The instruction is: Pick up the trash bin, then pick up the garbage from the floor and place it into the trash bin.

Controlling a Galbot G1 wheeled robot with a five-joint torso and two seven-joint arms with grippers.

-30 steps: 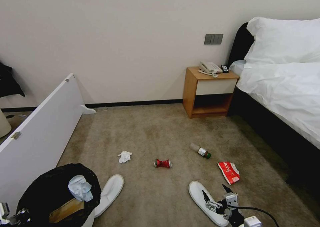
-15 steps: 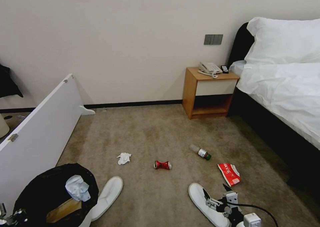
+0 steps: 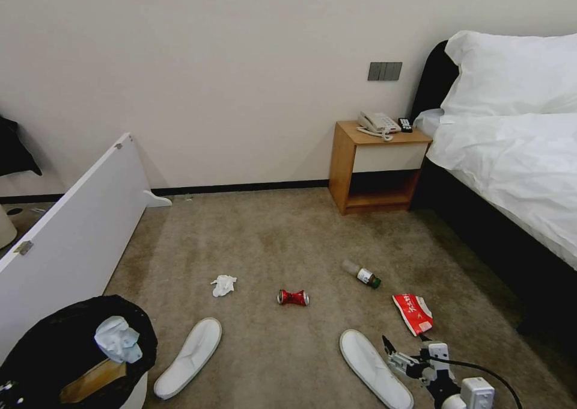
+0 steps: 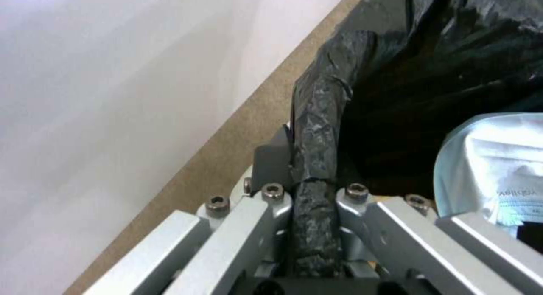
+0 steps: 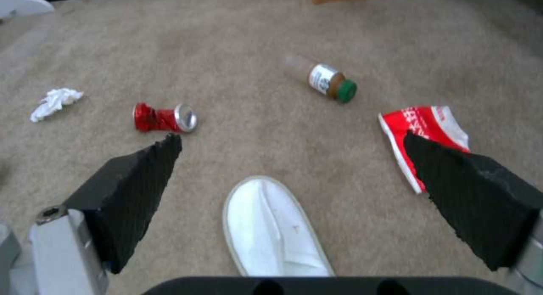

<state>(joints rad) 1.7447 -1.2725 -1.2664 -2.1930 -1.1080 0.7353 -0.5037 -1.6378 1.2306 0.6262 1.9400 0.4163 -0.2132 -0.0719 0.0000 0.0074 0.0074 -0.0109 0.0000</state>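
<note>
The trash bin (image 3: 42, 349), white with a black bag over its rim, hangs at the lower left of the head view; a crumpled light-blue face mask and brown cardboard (image 3: 93, 379) lie inside it. My left gripper (image 4: 311, 189) is shut on the bin's bagged rim (image 4: 317, 129). On the carpet lies the garbage: a tissue (image 3: 223, 285), a crushed red can (image 3: 293, 297), a green-capped bottle (image 3: 362, 273), a red packet (image 3: 413, 311) and two white slippers (image 3: 189, 356) (image 3: 374, 367). My right gripper (image 3: 401, 347) hovers open just right of the nearer slipper (image 5: 274, 231), which sits between its fingers (image 5: 141, 180) in the right wrist view.
A white board panel (image 3: 72, 234) leans along the left side, close to the bin. A wooden nightstand (image 3: 375, 165) stands against the far wall, and a bed (image 3: 511, 156) fills the right side. Open carpet (image 3: 270, 240) lies beyond the litter.
The bin has swung left with my left gripper, uncovering the left slipper. My right gripper has shifted right, off the right slipper towards the red packet.
</note>
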